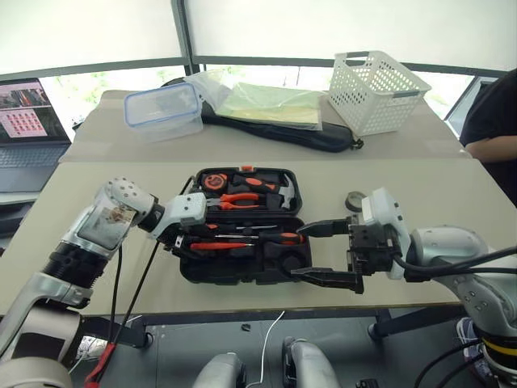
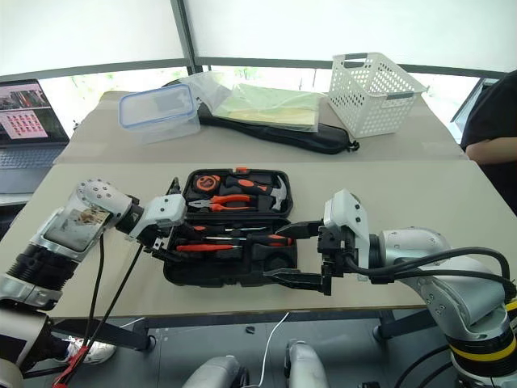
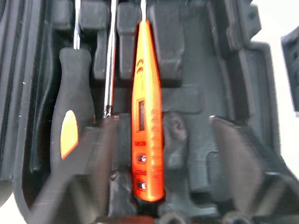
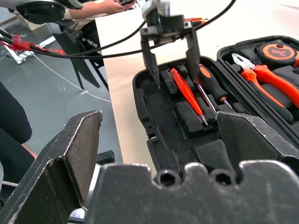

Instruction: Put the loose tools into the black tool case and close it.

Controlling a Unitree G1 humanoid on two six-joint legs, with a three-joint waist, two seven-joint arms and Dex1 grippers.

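Two end effectors stand apart: the left end effector (image 4: 170,60) over the seated tester screwdriver (image 3: 147,112); the tester must be fetched next.

- The left gripper's two black fingers (image 3: 88,168) are blurred in its wrist view, their bases cut off by the picture's edge.
- The slim all-orange tester screwdriver (image 3: 147,116), lying between those fingers, has markings too small to read.
- The black-and-orange-handled screwdriver (image 3: 72,102), beside one finger, has its handle end hidden behind that finger.
- The right gripper's black fingers (image 4: 65,163) are cut off by the frame in its wrist view.
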